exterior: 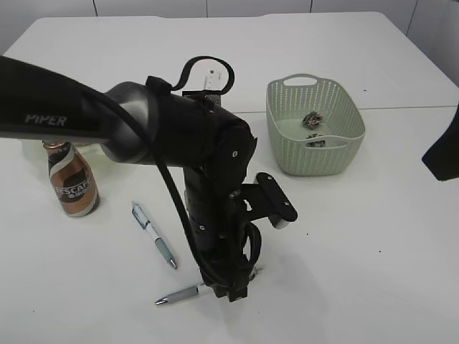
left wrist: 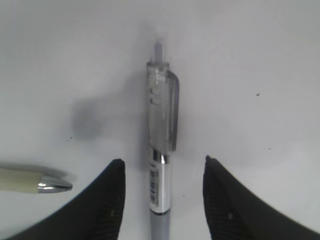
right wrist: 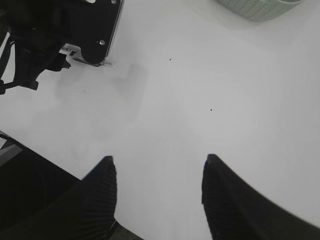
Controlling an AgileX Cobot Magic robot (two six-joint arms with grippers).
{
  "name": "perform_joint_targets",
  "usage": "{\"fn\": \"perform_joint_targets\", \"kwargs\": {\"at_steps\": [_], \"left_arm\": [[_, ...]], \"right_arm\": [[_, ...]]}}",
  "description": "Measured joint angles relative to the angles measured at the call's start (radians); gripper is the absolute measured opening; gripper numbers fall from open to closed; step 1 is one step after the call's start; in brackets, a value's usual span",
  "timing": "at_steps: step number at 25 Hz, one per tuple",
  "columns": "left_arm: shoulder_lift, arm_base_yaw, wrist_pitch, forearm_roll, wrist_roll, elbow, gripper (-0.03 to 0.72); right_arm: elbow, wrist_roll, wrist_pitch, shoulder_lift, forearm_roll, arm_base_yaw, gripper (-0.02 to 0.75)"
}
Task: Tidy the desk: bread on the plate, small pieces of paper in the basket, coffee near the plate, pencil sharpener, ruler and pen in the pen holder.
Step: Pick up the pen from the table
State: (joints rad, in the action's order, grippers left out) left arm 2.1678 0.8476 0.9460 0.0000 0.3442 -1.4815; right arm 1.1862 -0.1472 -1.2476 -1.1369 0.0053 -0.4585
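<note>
A grey pen with a clear clip point(left wrist: 161, 140) lies on the white table, running straight between the fingers of my left gripper point(left wrist: 162, 160). The jaws stand open, with a gap on each side of the pen. In the exterior view this pen point(exterior: 181, 294) sticks out leftward from under the left gripper point(exterior: 233, 287). A second pen, white and teal point(exterior: 154, 234), lies a little to its left; its metal tip point(left wrist: 52, 185) shows in the left wrist view. The coffee bottle point(exterior: 72, 179) stands upright at the left. My right gripper point(right wrist: 159, 157) hangs open over bare table.
A pale green basket point(exterior: 287, 136) at the back right holds small pieces of paper point(exterior: 312, 120). The left arm point(exterior: 179, 136) fills the middle and hides what is behind it; a bit of dark mesh point(exterior: 211, 86) shows above it. The right arm point(exterior: 445, 150) is at the right edge.
</note>
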Motion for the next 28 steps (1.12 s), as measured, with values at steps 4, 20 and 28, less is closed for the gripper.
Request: {"fn": "perform_joint_targets", "kwargs": {"at_steps": [4,20,28], "left_arm": [[0.011,-0.002,0.0,0.0,0.0,0.0,0.371],[0.031,-0.002,0.0,0.0,0.0,0.0,0.354],[0.04,-0.002,0.0,0.0,0.0,0.0,0.34]], "right_arm": [[0.0,0.0,0.0,0.0,0.0,0.0,0.405],[0.0,0.0,0.0,0.0,0.0,0.0,0.405],[0.0,0.0,0.0,0.0,0.0,0.0,0.405]]}}
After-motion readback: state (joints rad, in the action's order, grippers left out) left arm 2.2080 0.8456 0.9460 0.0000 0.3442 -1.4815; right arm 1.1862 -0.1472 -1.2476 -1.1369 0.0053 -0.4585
